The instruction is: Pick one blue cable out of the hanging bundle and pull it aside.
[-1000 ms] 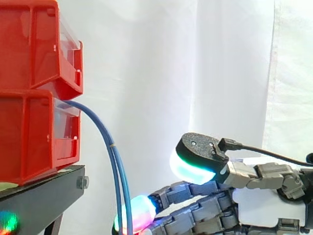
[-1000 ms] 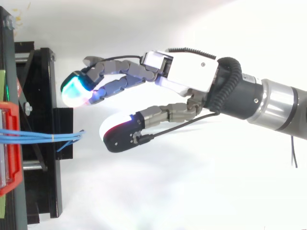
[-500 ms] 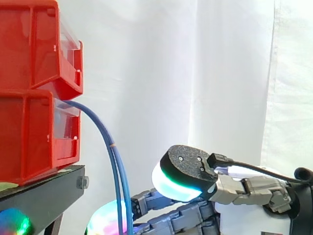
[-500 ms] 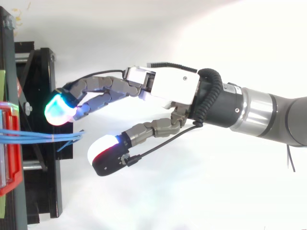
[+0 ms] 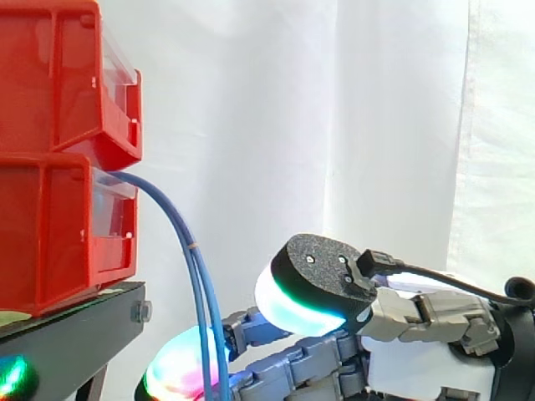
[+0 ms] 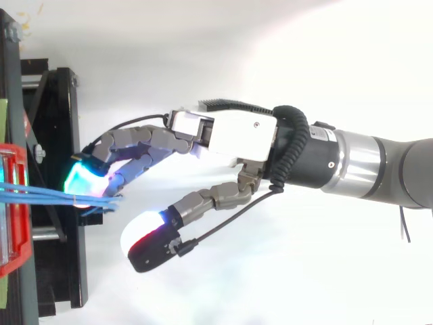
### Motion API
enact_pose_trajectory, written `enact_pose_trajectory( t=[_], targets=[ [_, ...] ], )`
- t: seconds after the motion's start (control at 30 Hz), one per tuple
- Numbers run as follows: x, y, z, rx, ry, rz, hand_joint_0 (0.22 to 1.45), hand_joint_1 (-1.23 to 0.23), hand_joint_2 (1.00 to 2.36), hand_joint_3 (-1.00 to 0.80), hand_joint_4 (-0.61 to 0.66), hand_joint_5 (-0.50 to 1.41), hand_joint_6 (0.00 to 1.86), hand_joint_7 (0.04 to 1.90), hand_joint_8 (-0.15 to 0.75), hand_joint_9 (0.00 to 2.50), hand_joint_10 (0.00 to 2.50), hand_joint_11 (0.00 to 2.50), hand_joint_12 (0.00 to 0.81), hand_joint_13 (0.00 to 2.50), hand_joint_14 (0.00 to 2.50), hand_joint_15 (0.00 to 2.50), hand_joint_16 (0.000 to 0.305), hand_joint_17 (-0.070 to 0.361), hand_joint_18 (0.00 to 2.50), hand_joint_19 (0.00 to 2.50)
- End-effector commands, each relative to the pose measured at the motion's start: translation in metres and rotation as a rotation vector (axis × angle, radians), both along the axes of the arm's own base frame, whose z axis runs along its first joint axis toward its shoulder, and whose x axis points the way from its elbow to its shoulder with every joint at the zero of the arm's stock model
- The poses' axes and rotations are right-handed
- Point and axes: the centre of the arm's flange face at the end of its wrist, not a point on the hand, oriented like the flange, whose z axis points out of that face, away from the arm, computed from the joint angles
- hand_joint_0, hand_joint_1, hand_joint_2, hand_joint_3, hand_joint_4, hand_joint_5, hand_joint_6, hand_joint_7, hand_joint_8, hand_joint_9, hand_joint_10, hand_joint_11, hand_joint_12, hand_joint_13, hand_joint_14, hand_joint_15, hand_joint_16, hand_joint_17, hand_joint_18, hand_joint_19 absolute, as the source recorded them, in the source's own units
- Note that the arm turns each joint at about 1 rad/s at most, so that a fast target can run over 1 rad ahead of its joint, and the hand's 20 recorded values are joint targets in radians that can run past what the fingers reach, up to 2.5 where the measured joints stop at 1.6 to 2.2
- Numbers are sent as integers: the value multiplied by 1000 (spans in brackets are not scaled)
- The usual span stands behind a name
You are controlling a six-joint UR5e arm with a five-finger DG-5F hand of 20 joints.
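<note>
Top view: the blue cables (image 6: pixel 40 196) hung just thumb-side of the robot hand's (image 6: pixel 237 132) fingertips (image 6: pixel 81 181) — fingers bent, thumb spread wide, nothing gripped yet

blue cables (image 5: pixel 197 276), red bins (image 5: pixel 58 209), black stand (image 5: pixel 75 334), white curtain (image 5: pixel 334 125), grey-and-white robot hand (image 6: pixel 233 132).

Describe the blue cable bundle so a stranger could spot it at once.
Find the stacked red bins on the black stand at the side view's left. From the lower bin's front, thin blue cables arch out and hang down past the stand's edge. They are the only blue strands there, with the hand's glowing fingertips beside them.
</note>
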Motion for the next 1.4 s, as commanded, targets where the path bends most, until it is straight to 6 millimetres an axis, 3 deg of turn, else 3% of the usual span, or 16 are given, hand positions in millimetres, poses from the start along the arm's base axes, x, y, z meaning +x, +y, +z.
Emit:
enact_pose_trajectory(
  t=[0.0, 0.3, 0.57, 0.9, 1.07, 1.23, 1.37],
  targets=[
    [0, 0, 0, 0, -3, 8, 558, -703, 1001, -488, 382, -86, 503, 993, 301, 777, 6, 179, 348, 476, 9, 233, 50, 112, 303, 338],
    [4, 1, 6, 6, -25, 7, 564, -686, 1002, -475, 298, -62, 502, 1183, 302, 813, 7, 207, 348, 502, 9, 245, 49, 110, 340, 378],
    [13, 2, 23, 120, -65, 27, 552, -671, 1001, -492, 282, -56, 502, 1218, 307, 830, 7, 212, 351, 514, 10, 261, 49, 111, 357, 393],
    [16, 4, 29, 172, -47, 36, 557, -670, 1001, -484, 241, -47, 500, 1296, 313, 860, 8, 235, 354, 543, 11, 277, 49, 110, 399, 420],
    [16, 4, 33, 204, -26, 40, 566, -683, 1001, -478, 212, -57, 565, 1215, 314, 864, 8, 241, 352, 551, 10, 275, 48, 108, 415, 420],
    [12, 4, 28, 209, 19, 39, 585, -706, 1009, -384, 152, -94, 749, 987, 312, 863, 9, 258, 352, 551, 10, 282, 48, 108, 418, 420],
    [10, 4, 26, 218, 41, 48, 581, -771, 1016, -239, 122, -131, 874, 1020, 311, 849, 10, 308, 355, 556, 11, 300, 48, 108, 421, 431]
  ],
)
